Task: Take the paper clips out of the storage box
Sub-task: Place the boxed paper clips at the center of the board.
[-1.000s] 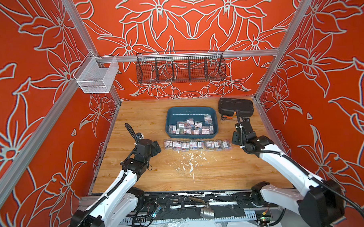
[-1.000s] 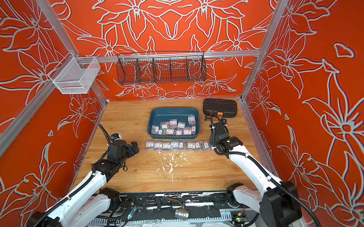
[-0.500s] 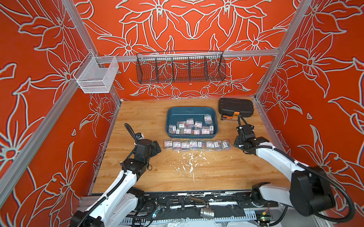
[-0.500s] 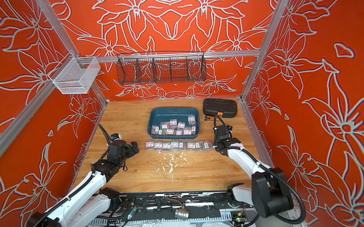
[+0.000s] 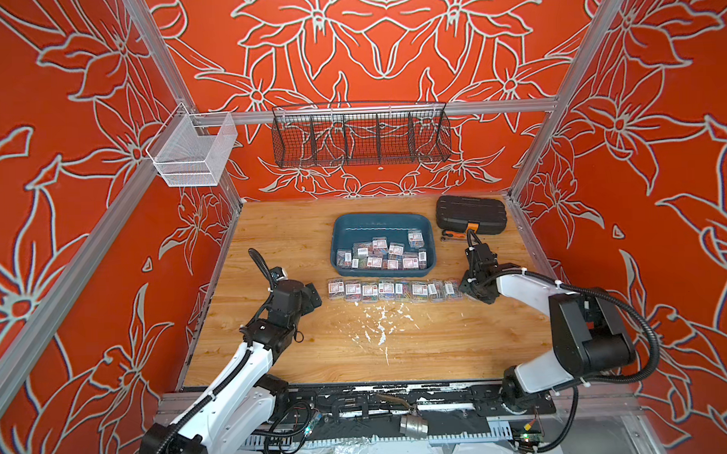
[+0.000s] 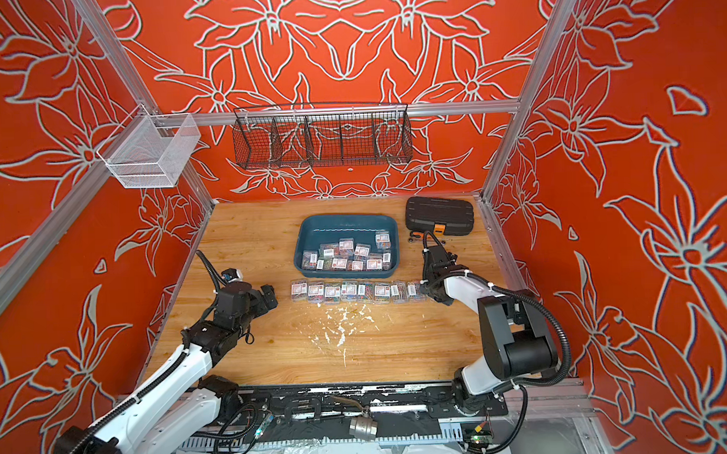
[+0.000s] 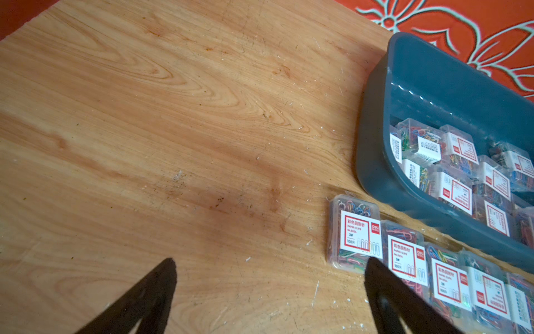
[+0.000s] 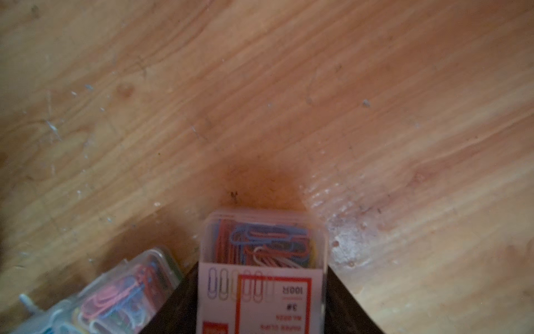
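Presently: right gripper (image 8: 263,264) astride paper clips (image 8: 264,237), grip unclear; left gripper (image 7: 270,260) wide, empty; risk — withdrawing jaws dragging box into neighbour (image 8: 115,289) alongside.

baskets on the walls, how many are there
2. A white mesh basket hangs from the rail at the back left corner. A black wire basket with dividers hangs on the back wall rail. No others are in view, and nothing seems to hide more.
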You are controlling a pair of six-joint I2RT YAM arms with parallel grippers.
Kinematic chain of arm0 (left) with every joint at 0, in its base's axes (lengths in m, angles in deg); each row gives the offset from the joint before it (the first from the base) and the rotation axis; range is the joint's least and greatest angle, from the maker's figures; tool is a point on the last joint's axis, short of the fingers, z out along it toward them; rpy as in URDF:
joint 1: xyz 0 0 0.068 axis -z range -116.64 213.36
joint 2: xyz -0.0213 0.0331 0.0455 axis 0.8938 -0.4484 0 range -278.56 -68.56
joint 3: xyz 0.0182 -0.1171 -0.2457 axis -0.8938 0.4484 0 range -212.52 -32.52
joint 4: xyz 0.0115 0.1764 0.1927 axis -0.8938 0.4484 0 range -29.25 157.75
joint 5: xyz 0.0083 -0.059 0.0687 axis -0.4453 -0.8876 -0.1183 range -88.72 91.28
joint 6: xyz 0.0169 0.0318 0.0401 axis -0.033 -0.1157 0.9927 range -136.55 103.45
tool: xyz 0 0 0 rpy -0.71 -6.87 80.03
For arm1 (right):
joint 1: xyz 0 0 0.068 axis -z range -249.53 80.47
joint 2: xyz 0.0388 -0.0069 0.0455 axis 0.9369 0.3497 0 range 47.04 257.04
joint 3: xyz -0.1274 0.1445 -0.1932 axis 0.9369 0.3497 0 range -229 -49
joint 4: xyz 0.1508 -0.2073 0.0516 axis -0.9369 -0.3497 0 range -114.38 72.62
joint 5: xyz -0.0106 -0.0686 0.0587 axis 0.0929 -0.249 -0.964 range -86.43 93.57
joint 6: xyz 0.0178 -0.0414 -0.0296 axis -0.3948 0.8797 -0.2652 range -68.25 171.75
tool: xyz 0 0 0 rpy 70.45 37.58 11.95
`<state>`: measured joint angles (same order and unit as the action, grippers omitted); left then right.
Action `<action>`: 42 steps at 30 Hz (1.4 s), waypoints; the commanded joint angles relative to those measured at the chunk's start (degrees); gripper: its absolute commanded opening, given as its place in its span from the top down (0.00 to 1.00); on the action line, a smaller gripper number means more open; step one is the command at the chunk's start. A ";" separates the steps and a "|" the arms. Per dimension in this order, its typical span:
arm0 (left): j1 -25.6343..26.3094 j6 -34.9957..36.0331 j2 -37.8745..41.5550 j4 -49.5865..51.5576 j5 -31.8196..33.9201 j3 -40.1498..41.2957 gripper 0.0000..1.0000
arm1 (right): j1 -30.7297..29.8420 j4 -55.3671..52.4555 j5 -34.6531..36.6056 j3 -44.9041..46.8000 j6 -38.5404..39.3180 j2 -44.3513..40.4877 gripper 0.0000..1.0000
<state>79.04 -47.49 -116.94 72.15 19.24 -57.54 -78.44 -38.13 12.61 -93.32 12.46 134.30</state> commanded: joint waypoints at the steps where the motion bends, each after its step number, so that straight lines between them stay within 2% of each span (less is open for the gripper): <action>1: -0.12 -0.25 0.66 -0.50 0.35 0.60 0.01 | 0.58 -0.36 -0.25 -1.64 -0.80 0.89 0.34; 5: -0.13 -0.31 0.22 -0.33 0.43 0.41 0.01 | 0.99 -1.46 -0.09 -2.83 -0.34 0.63 0.26; 8: -0.13 -0.28 0.35 -0.32 0.54 0.40 0.01 | 1.53 -2.25 0.37 -3.79 0.25 0.33 0.24; 16: -0.08 -0.26 0.00 -0.42 0.39 0.32 0.01 | 4.62 -0.18 -4.58 -5.45 1.91 0.40 0.25; 25: -0.13 -0.37 -0.13 -0.28 0.77 0.23 0.01 | 4.86 3.15 -12.83 -7.15 2.69 6.15 0.28; 36: -0.12 -0.38 -0.05 -0.32 0.61 0.27 0.01 | 4.87 1.84 -10.25 -7.56 2.73 3.91 0.28; 42: -0.13 -0.25 -0.30 -0.43 0.48 0.14 0.01 | 4.23 -2.09 -7.38 -10.25 3.19 -3.18 0.28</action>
<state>79.04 -47.47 -117.05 72.15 19.24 -57.34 -73.78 -37.93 2.53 -101.16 15.37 135.63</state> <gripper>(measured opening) 0.990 0.717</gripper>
